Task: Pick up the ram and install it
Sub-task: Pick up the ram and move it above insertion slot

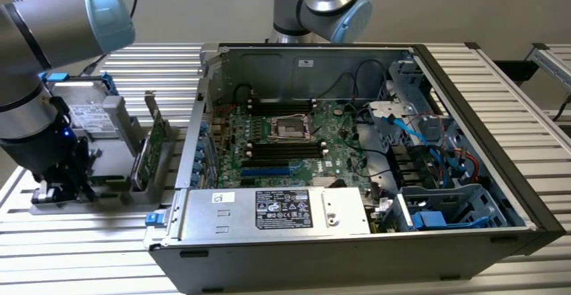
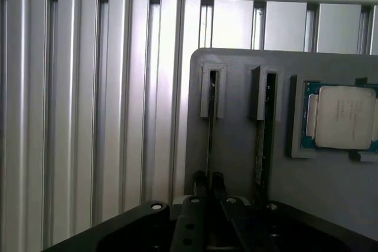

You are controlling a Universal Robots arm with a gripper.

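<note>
1. The fingers [image 2: 199, 182] of the gripper [image 2: 208, 185] are parted by a narrow gap, one on each side of the ram [image 2: 211, 134].
2. The ram stands on edge in a slot of the grey holder [image 2: 236, 163]. Its thin upper edge runs between the two fingertips, and it remains seated in the slot.
3. The occupied slot is the one farther from the CPU [image 2: 345, 116], which lies flat in a recess of the same holder.
4. A second memory stick [image 2: 260, 146] stands on edge in the slot nearer the CPU, just beside the ram and parallel to it.
5. The holder rests on the ribbed aluminium bench [image 2: 88, 116].
6. In the exterior view the arm reaches down over the holder at the exterior view's left. An expansion card [image 1: 154, 144] stands upright between it and the opened computer case [image 1: 295, 268].
7. The motherboard [image 1: 295, 141] lies exposed inside the case, well apart from the ram.
</note>
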